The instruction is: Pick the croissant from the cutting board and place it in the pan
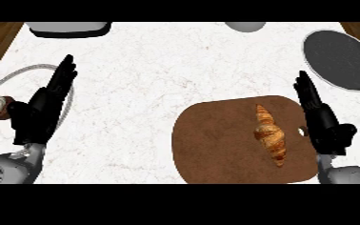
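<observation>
I looked straight down on the white marbled counter top [162, 76]. The brown wooden cutting board with rounded corners [218, 143] lay at about five o'clock from the middle of my view, and the golden, flaky croissant [271, 134] rested on its right half, lengthwise, one tip toward twelve o'clock and the other toward six. It touched nothing but the board. The dark grey round pan with a pale rim [335, 59] sat at two o'clock, cut by the right edge of the view, well apart from the croissant and with nothing in the part of it that showed.

My black right hand [320, 117] stood at four o'clock, over the right edge of the board by its small hanging hole, just beside the croissant but apart from it. Its fingers were straight and close together, pointing to twelve o'clock, and held nothing. My black left hand [45, 105] showed at nine o'clock, fingers likewise straight, pointing up and slightly right, resting and holding nothing. It lay across a thin, pale metal ring [28, 70] that curved out past the left edge.

Along the far edge, at eleven o'clock, stood a light grey object on a black base [69, 28], and at one o'clock a pale grey rounded thing [245, 26], both only partly seen.
</observation>
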